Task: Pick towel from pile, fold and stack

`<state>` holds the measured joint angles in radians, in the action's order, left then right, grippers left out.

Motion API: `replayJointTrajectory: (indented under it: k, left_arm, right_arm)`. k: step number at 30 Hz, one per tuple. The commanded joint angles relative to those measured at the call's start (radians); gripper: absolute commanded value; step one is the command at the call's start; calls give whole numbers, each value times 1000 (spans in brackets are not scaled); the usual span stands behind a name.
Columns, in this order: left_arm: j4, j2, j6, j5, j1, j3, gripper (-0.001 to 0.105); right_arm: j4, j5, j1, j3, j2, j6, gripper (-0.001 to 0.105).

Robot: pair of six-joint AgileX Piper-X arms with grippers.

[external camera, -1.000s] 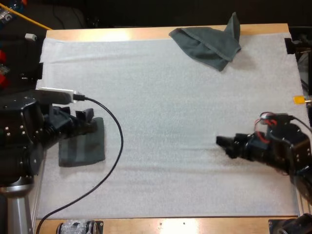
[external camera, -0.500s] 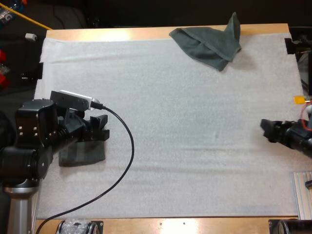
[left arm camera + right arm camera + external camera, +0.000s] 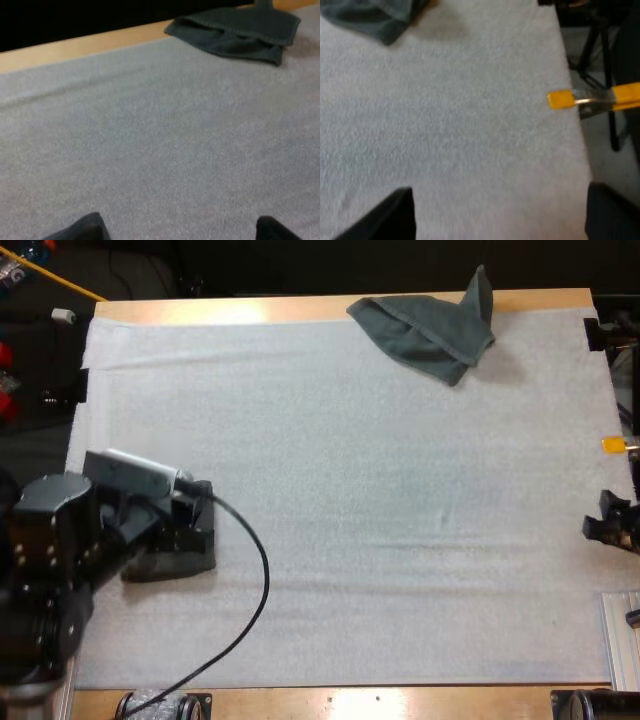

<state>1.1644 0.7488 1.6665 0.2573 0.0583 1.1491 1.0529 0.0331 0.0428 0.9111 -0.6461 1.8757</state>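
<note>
The left arm is raised high over the mat's [image 3: 330, 490] left side. The left tool [image 3: 200, 518] has its fingers apart, and the arm largely hides the folded towel [image 3: 175, 564] there. The right tool [image 3: 610, 522], fingers also apart, is cut off at the mat's right edge. The crumpled towel [image 3: 428, 328] lies on the mat's far edge, beyond wide bare mat.

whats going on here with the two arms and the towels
Two robot arms are working on folding and stacking towels. The left gripper is open over a folded towel at the near left of the white mat, with nothing between its fingers. The right gripper is open and empty at the mat's right edge. A crumpled towel lies at the mat's far side, not yet picked up.
</note>
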Motion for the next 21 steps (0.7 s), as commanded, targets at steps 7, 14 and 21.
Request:
replayJointTrajectory:
  k: [7,14,21]
  left_arm:
    - [106,-102,-2,-7,5,5,59]
    - [148,-207,22,-3,5,5,60]
    - [221,-307,53,1,5,5,72]
  right_arm:
    - [93,15,4,14,121,11,67]
    - [189,15,4,14,223,-8,68]
    - [267,31,4,14,278,-81,87]
